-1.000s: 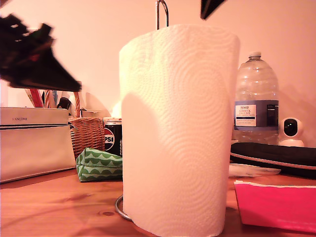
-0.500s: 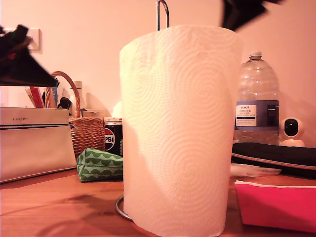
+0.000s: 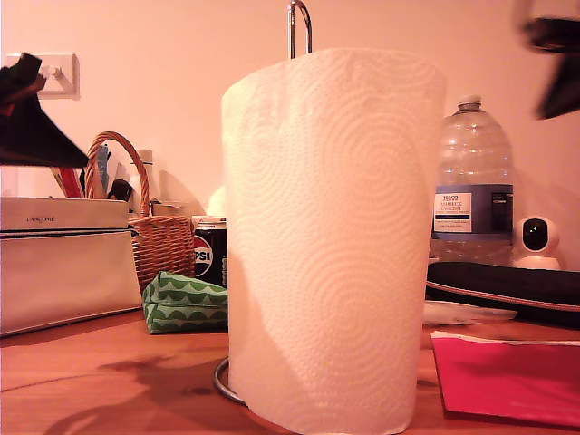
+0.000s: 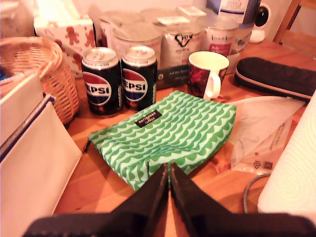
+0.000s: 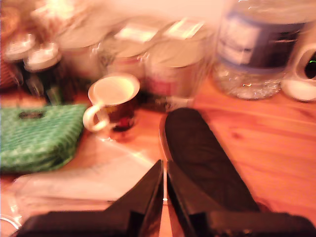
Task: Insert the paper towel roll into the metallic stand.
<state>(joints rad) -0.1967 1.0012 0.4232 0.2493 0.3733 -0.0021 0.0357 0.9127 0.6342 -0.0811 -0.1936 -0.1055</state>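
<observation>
exterior view: the paper towel roll (image 3: 331, 240) is seen standing upright on the tabletop (image 3: 109, 372), with the looped top of the metallic stand (image 3: 298, 23) rising out of its core and a short arc of the ring base showing beneath its lower edge, so the roll is judged to be already threaded on and seated, which would explain why neither arm is placed near it. a dark arm is seen high at the exterior view's left edge and another, blurred, at the exterior view's upper right; which arm is which cannot be told from the wrist views. in the first wrist view my first gripper (image 4: 169, 174) is shown with its jaws pressed together and nothing between them, held above a green patterned pouch (image 4: 165, 136) and in front of two pepsi cans (image 4: 121, 79), the roll's white flank (image 4: 291, 173) lying off to one side, well apart from the jaws. in the second wrist view my second gripper (image 5: 164, 173) is likewise clenched and empty, over a black case (image 5: 202, 153) and near a mug (image 5: 112, 101); the roll is not seen there.
</observation>
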